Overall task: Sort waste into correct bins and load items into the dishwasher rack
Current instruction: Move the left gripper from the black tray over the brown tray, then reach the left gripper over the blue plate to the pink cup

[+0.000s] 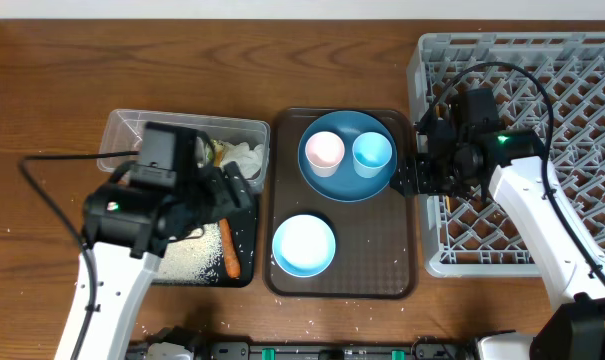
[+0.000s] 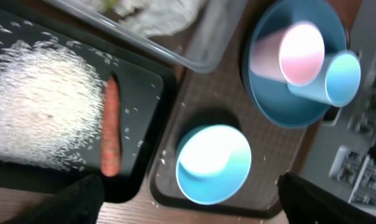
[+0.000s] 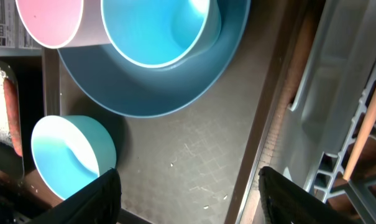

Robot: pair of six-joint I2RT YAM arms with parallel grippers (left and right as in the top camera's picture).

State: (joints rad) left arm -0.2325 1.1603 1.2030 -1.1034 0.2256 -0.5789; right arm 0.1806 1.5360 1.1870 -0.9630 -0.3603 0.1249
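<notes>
The blue plate (image 1: 347, 180) on the brown tray holds the pink cup (image 1: 324, 152) and the light blue cup (image 1: 372, 153). The light blue bowl (image 1: 303, 244) stands in front of them. The clear tub (image 1: 132, 125) holds white tissues (image 1: 244, 156) and a green-yellow wrapper (image 1: 214, 150). The black tray (image 1: 244, 268) holds rice (image 1: 192, 258) and the carrot (image 1: 229, 252). My left gripper (image 1: 227, 195) is open and empty above the black tray's right edge (image 2: 188, 208). My right gripper (image 1: 414, 180) is open and empty over the brown tray's right side (image 3: 188, 199). A wooden chopstick (image 3: 366, 121) lies in the grey rack (image 1: 522, 60).
The brown serving tray (image 1: 382, 275) sits between the bins and the rack. Loose rice grains lie on it (image 3: 206, 207) and on the table near the front edge (image 1: 282, 322). The rack's left wall (image 3: 324, 74) stands close beside my right gripper.
</notes>
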